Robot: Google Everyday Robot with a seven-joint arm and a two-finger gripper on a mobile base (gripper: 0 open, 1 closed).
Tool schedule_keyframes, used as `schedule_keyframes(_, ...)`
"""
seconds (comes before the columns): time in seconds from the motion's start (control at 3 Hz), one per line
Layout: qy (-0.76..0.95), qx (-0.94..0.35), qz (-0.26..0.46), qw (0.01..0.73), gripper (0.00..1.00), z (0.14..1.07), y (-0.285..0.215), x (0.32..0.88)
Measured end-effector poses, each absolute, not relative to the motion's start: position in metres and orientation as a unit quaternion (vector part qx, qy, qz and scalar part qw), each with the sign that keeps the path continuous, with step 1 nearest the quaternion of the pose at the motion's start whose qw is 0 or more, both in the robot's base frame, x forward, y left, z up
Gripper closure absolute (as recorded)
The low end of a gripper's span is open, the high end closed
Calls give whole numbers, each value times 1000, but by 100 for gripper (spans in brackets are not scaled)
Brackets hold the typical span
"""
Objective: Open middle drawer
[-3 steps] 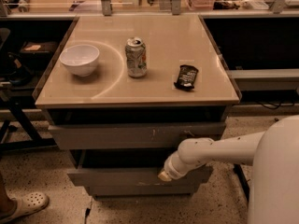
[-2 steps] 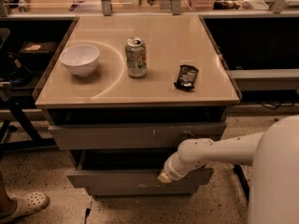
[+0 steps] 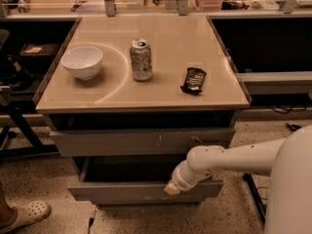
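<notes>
The middle drawer (image 3: 122, 191) is a wide, plain grey front below the scratched top drawer front (image 3: 141, 141). It stands pulled out toward me, with a dark opening (image 3: 126, 168) showing behind its front. My gripper (image 3: 171, 187) is at the drawer front's top edge, right of centre, on the end of my white arm (image 3: 229, 161), which reaches in from the right. The gripper's tip is against the drawer front.
On the beige table top (image 3: 161, 89) stand a white bowl (image 3: 82, 61), a soda can (image 3: 141, 59) and a dark snack packet (image 3: 193, 79). A person's foot in a white clog (image 3: 24, 214) is at the lower left. Shelving stands to both sides.
The middle drawer front and my gripper have moved slightly further out toward me. The things on the table top have not moved.
</notes>
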State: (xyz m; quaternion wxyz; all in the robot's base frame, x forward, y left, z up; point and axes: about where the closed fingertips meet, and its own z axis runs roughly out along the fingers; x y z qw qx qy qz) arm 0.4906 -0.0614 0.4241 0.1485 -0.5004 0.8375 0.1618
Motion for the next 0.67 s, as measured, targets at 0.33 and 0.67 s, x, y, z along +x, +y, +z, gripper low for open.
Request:
schedule_keyframes(0.33, 844, -490, 176, 129, 100, 423, -70, 469)
schedule_keyframes(0.67, 844, -490, 176, 129, 100, 426, -70, 469)
